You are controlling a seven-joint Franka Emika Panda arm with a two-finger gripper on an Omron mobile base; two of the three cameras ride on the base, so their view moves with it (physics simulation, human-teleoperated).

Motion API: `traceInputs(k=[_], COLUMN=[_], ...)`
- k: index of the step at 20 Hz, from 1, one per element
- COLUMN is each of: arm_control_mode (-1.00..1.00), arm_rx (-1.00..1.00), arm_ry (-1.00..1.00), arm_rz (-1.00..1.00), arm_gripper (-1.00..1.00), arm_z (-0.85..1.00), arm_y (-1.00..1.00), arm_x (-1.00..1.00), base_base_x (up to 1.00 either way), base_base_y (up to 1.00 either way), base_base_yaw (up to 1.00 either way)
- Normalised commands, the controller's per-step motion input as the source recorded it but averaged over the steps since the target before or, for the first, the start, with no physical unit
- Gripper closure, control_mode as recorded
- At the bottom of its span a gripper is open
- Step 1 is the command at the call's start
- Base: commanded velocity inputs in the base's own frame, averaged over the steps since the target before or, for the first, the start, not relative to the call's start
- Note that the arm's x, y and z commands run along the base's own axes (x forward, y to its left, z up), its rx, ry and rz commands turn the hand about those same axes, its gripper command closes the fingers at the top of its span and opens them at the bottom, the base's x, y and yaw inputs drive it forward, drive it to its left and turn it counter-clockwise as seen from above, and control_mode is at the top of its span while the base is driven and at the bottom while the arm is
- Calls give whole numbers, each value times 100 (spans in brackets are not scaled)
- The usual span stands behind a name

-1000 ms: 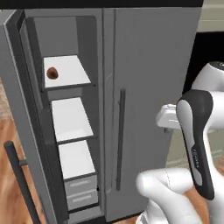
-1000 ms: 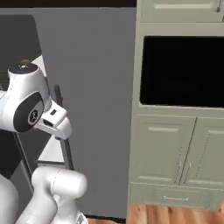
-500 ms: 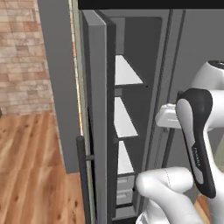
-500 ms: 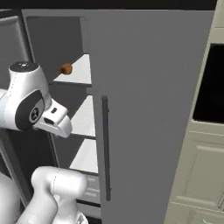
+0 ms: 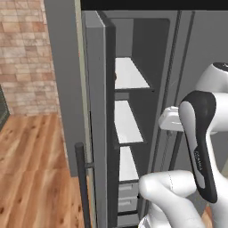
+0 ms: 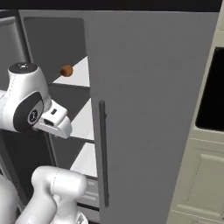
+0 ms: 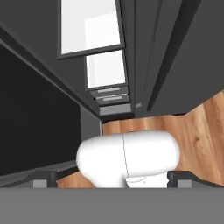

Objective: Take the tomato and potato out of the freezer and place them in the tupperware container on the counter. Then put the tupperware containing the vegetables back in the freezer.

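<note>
Jaws spread wide and empty, the gripper [image 7: 112, 178] points down past the open freezer [image 6: 148, 109], where the potato [image 6: 66, 70] sits on its top shelf.

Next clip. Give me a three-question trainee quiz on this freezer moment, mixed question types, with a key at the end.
1. True or false: the freezer door stands open, with its white shelves in sight.
2. Multiple choice: the small brown potato in the right base view lies on
A. the top shelf
B. a bottom drawer
C. the wooden floor
3. Fill in: in the hand view, the gripper has its fingers spread wide apart with ______ between them.

Key: 1 true; 2 A; 3 nothing (only the robot's own white body lies behind)
</note>
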Motion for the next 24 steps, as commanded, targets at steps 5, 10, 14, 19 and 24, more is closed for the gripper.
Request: traceInputs(k=[5,10,14,19,24], arm_control_mode=[100,100,100,-100,-100], arm_rx=[0,0,0,-1,-5], arm_ry=[0,0,0,-9,-25], arm_rz=[0,0,0,23,17], arm_gripper=[-100,-100,-100,-100,-100], arm_z=[0,0,0,31,76], arm_y=[0,0,0,1,25], arm_x=[0,0,0,34,27], base_base_x=[67,41,56,0,0], base_base_y=[-9,-2,0,0,0], base_base_yaw=[29,27,25,0,0])
